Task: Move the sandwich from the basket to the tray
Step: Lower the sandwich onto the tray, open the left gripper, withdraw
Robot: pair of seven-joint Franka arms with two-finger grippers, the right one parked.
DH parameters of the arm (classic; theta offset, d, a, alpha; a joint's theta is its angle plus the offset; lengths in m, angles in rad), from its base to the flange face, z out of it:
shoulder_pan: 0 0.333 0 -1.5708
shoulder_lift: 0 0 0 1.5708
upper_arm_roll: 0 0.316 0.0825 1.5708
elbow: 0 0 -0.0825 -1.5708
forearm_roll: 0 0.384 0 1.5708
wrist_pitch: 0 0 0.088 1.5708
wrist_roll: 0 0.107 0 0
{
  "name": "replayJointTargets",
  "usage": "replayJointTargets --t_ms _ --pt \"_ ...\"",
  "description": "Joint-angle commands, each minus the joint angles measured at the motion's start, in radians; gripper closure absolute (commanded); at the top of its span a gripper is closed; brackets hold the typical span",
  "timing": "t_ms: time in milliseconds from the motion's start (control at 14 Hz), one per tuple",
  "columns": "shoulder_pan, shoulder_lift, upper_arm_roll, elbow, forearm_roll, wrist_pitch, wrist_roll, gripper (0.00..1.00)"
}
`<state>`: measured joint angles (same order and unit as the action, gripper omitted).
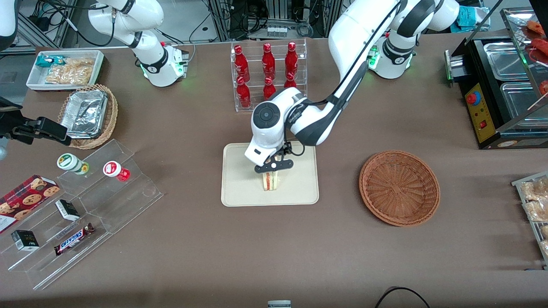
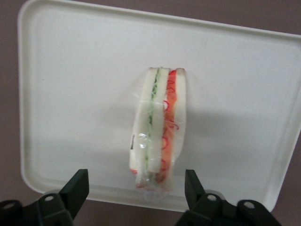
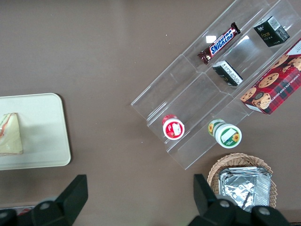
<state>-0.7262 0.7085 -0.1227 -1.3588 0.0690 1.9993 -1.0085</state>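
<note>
The sandwich [image 1: 270, 180], a wrapped white-bread wedge with red and green filling, stands on the cream tray [image 1: 239, 188] near the tray's middle. It also shows in the left wrist view [image 2: 157, 129], standing on the tray [image 2: 70, 94]. My left gripper [image 1: 274, 165] hangs just above the sandwich, open and empty, its black fingers [image 2: 75, 190] apart on either side of the sandwich's end. The reddish-brown basket [image 1: 399, 187] is empty, beside the tray toward the working arm's end. The sandwich [image 3: 10, 134] and tray [image 3: 47, 136] show in the right wrist view too.
A clear rack of red bottles [image 1: 268, 72] stands farther from the camera than the tray. A clear tiered stand [image 1: 77, 214] with snacks, a tan basket of foil containers [image 1: 87, 115] and a white bin [image 1: 64, 68] lie toward the parked arm's end. A black appliance [image 1: 496, 85] stands toward the working arm's end.
</note>
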Motion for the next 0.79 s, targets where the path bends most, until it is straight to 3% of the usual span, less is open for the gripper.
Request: replayJointTargets --t_ms 0,286,714 --pt "-0.009 -0.110 0.029 -0.026 0.051 -0.115 -0.024 0.00" --pt "0.060 -0.219 0.067 -0.144 0.051 -0.169 0.020 0.00" --pt "0.273 -0.481 0.066 -0.420 0.009 -0.165 0.408 0.00"
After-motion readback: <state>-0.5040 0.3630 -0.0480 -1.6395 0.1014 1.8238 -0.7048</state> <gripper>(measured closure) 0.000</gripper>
